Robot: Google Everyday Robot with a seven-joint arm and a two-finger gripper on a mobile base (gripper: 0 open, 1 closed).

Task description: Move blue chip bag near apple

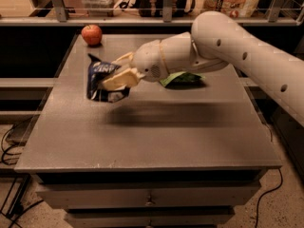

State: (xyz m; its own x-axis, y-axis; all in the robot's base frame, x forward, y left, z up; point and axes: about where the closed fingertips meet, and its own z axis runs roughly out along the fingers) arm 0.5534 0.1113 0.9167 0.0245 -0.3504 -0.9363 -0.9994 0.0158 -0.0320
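Observation:
The blue chip bag (pixel 100 78) is dark navy with white lettering and hangs in my gripper (pixel 115 72) above the table's left middle. The cream fingers (pixel 116 80) are shut on the bag's right side. The apple (pixel 91 34) is small and red-orange. It sits at the table's far left corner, up and a little left of the bag, with a gap of bare table between them. My white arm comes in from the right.
The grey table (pixel 156 137) stands on a drawer cabinet. A green snack bag (pixel 181 79) lies at mid-table, partly under my arm. A glass rail and shelf with boxes run behind the table. Cables lie on the floor at the left and the right.

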